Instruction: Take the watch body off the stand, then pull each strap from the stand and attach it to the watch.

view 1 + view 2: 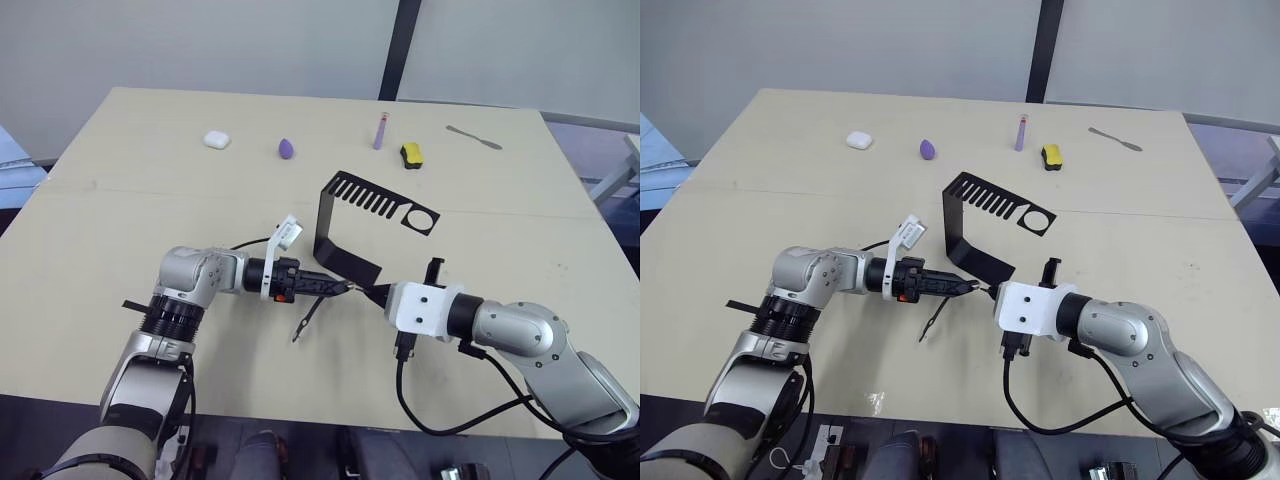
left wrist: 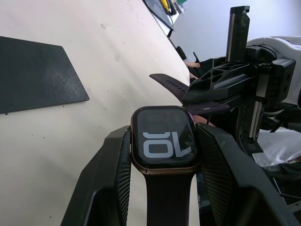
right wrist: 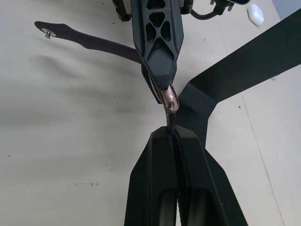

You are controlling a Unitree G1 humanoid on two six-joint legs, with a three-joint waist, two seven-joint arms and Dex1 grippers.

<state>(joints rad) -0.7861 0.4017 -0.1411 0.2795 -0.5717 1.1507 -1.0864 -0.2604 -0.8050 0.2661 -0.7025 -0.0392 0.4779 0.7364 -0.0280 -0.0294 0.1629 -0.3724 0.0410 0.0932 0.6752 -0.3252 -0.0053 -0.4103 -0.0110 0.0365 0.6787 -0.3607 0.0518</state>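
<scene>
One strap [image 3: 89, 41] is already fitted to the watch body [image 2: 163, 139] clenched in the left gripper [image 1: 340, 287]; the second, pinched by the right gripper [image 3: 173, 134], needs sliding home beside the stand [image 1: 345, 262].

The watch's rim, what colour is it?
Coppery bronze, on the small rounded-square watch body with a dark screen; clearest in the left wrist view.

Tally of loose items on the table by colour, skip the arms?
Black: 1, stand
White: 1, case
Purple: 2, egg, tube
Yellow-black: 1, block
Metal: 1, spatula
Total: 6
</scene>
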